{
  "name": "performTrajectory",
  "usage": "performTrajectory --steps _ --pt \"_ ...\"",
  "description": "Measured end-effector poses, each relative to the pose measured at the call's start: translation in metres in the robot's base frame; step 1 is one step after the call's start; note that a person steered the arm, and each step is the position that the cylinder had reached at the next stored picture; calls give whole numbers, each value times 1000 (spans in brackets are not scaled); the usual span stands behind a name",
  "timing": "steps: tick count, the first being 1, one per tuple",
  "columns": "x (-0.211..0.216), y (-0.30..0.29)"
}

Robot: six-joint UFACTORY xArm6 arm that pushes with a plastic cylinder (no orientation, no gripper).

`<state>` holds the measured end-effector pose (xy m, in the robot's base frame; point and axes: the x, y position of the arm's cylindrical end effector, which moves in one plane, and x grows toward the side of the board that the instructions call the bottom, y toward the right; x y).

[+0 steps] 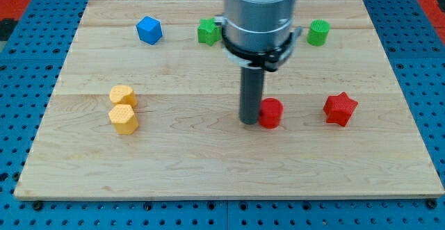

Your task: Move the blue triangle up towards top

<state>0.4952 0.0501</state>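
Note:
A blue block [149, 30] of angular shape sits near the view's top left on the wooden board [208, 160]. No blue triangle shape can be made out with certainty. My tip [249, 121] rests at the board's middle, touching the left side of a red round block [271, 112]. The blue block is far to the upper left of my tip. The arm's grey body hides part of the board's top middle.
A green block [208, 32] lies at the top, partly hidden by the arm. A green cylinder [318, 33] is at the top right. A red star-shaped block [340, 108] is at the right. Two yellow blocks [123, 95] [124, 118] touch at the left.

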Motion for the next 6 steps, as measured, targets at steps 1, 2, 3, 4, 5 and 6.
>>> performTrajectory --steps 1,2,3,4,5,6 --pt "0 21" --pt "-3 21" --pt "-61 11" --pt "-130 10" --pt "-140 10" --pt "-142 12"
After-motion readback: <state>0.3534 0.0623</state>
